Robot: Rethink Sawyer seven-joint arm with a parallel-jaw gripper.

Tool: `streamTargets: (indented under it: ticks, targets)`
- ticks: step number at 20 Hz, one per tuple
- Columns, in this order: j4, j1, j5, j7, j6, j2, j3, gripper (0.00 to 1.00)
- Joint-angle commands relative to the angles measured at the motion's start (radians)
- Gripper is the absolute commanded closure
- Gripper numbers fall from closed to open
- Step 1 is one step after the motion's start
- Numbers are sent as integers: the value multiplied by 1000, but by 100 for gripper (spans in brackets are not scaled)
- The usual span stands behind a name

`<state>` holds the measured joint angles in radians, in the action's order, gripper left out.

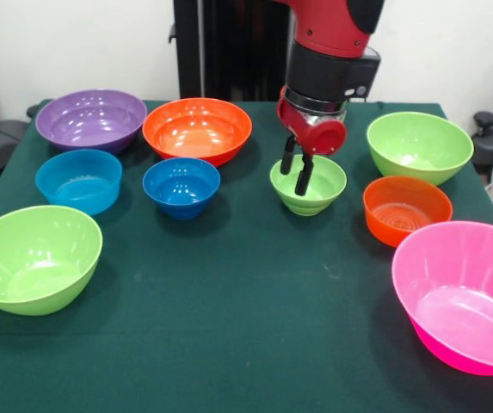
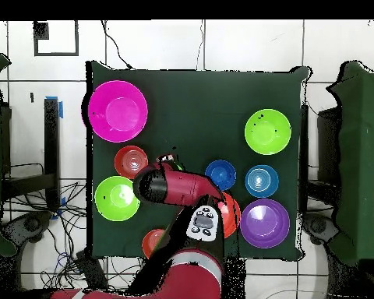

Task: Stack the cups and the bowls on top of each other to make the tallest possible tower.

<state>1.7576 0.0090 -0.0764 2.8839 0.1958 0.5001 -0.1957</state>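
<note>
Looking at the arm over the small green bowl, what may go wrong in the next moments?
1. The end effector hangs at the small green bowl, one finger over the rim; a thin, glossy rim may slip out or the bowl may tip.
2. The small orange bowl and the large green bowl stand near; a sideways carry might knock them.
3. From above, the arm covers this bowl, so the grasp is hard to check there.
</note>
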Motion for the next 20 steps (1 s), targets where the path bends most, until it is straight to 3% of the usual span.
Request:
streamTargets:
  ticks: [1, 10, 20]
  targets:
    - [-42, 8, -19, 49, 39, -60, 57, 0]
    - [-69, 18, -33, 71, -8, -117, 50, 0]
    - [-113, 45, -78, 100, 4, -155, 32, 0]
